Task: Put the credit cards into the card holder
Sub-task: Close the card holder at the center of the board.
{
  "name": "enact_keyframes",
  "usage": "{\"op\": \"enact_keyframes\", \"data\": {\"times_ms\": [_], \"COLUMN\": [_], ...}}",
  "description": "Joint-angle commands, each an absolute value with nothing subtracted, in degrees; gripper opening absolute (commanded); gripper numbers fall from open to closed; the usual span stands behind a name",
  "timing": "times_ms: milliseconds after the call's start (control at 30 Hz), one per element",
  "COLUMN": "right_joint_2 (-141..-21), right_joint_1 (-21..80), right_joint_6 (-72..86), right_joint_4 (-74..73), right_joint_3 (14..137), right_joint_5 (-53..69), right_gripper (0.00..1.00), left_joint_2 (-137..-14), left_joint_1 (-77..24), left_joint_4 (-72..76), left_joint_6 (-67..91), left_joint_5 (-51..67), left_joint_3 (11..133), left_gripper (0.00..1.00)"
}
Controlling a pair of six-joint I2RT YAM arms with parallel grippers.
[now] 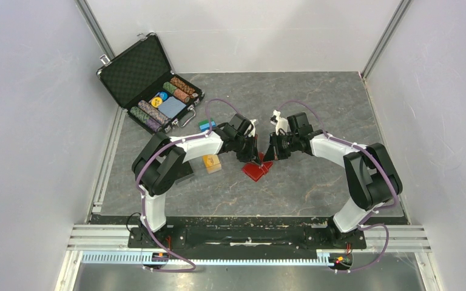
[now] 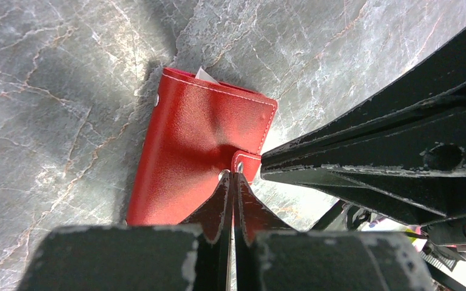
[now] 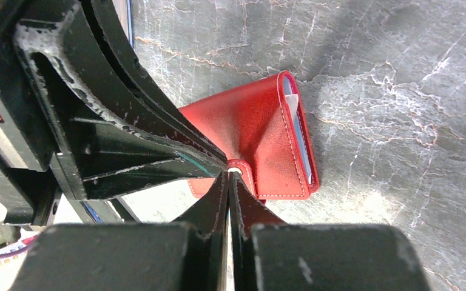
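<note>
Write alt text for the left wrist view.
A closed red wallet lies on the table, a pale card edge showing at its far end. The left gripper and right gripper, both shut, meet tip to tip at its snap tab.

The white-stitched red card holder (image 2: 200, 139) sits on a grey table (image 2: 48, 91) veined pale like marble.

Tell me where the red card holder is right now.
In the top view the card holder lies folded centrally on the table, where the left hand and right hand meet at its snap tab.
</note>
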State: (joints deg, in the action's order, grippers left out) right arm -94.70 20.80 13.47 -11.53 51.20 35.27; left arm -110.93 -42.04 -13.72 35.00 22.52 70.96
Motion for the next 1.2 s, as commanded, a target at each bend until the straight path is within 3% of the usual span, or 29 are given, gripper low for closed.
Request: {"op": "enact_keyframes", "data": {"times_ms": [0,1167], "right_joint_2": [-94.61,-96.36], "right_joint_1": [20.83,22.76], "right_joint_6": [12.31,12.35], "right_joint_4": [-11.45,-9.99], "right_joint_3": [53.0,53.53], "right_joint_5": [33.94,36.46], "right_gripper": [0.0,0.0], "left_joint_2": [-107.77,-106.07], "left_joint_1": [-42.28,-42.54], "left_joint_4": [-14.37,-16.43], "left_joint_6": [33.93,33.52], "left_joint_5": [20.65,18.62], "left_joint_3": [71.31,72.33], "left_gripper": [0.02,0.02]}}
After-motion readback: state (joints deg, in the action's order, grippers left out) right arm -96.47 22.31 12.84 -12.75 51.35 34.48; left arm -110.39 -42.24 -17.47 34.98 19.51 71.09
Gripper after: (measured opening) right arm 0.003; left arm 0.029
